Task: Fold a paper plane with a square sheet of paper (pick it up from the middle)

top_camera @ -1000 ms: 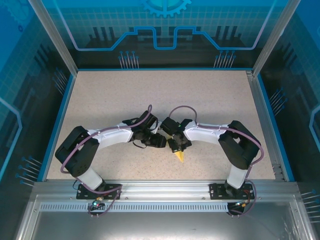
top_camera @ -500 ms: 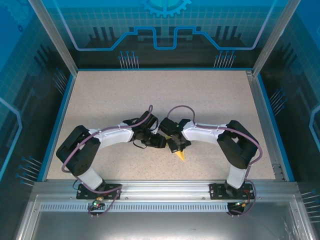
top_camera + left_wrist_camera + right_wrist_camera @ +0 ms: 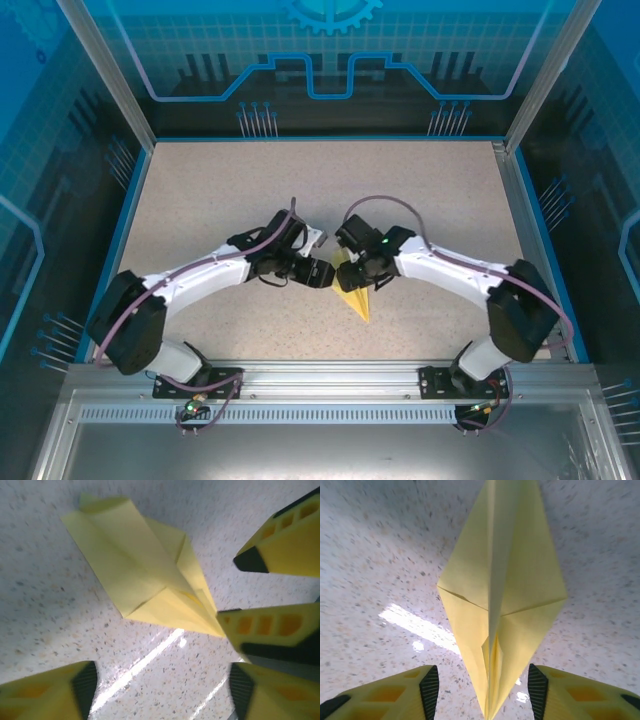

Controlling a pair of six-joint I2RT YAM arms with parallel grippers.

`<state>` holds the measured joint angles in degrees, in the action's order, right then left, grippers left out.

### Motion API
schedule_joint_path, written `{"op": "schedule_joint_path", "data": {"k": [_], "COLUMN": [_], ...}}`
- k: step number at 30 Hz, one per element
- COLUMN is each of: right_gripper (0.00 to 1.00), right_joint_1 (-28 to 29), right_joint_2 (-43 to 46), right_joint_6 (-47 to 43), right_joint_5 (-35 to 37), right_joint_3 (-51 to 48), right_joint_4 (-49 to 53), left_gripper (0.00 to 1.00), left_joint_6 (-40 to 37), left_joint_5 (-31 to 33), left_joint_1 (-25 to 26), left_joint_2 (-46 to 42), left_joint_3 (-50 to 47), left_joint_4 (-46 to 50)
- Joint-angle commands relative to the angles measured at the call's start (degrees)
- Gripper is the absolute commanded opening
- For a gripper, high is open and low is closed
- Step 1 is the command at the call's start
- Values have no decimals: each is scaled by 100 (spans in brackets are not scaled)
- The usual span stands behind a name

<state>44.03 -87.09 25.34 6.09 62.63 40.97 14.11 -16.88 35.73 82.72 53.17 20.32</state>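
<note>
The paper plane (image 3: 353,297) lies on the table as a narrow pale yellow wedge with sharp creases, its tip toward the near edge. In the right wrist view the paper plane (image 3: 502,590) runs up the middle, one end reaching between my fingertips. My right gripper (image 3: 484,692) is open, its pads (image 3: 429,687) clear of the paper on both sides. My left gripper (image 3: 162,692) is also open, over bare table just beside the paper plane (image 3: 150,575). From above, the left gripper (image 3: 322,272) and right gripper (image 3: 358,282) flank the plane's far end.
The right gripper's yellow fingers (image 3: 277,542) show at the right of the left wrist view, close to the plane. A speckled beige table (image 3: 250,190) is bounded by blue rails (image 3: 118,230) and a metal frame (image 3: 320,375) along the near edge.
Both arms have lifted their grippers higher above the table. The right gripper has lifted off the plane, so most of the wedge is now uncovered instead of just its tip.
</note>
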Motion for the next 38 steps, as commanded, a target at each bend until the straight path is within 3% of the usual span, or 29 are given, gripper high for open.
{"op": "schedule_joint_path", "data": {"k": [1, 5, 9, 13, 15, 22, 28, 38], "right_gripper": [60, 74, 85, 98, 99, 99, 99, 99], "right_joint_1": [-403, -1124, -1799, -2423, -2691, -3536, -3862, -4084], "right_joint_2": [461, 999, 1405, 1715, 1759, 1646, 1188, 992], "right_joint_6": [-937, -1586, -1930, -2280, -2364, -2424, -2401, -2251], "right_joint_5": [-341, -729, -560, 37, 280, 230, 1, -288], "right_joint_3": [55, -650, -1363, -2022, -2369, -2900, -3325, -3420], "right_joint_4": [65, -1205, -2348, -3363, -3887, -5017, -6263, -6729], "left_gripper": [86, 99, 99, 99, 99, 99, 99, 99], "left_joint_6": [-380, -554, -797, -862, -931, -1034, -1239, -1270], "left_joint_5": [410, 1275, 2331, 2784, 3050, 2889, 2924, 2673], "left_joint_1": [-320, -584, -966, -1655, -1925, -2930, -3036, -3032], "left_joint_2": [-307, -546, -794, -1063, -1167, -999, -287, -173], "left_joint_3": [-60, -292, -761, -1313, -1550, -1976, -1994, -2021], "left_joint_4": [-104, -577, -1281, -1887, -2151, -3073, -3861, -4083]}}
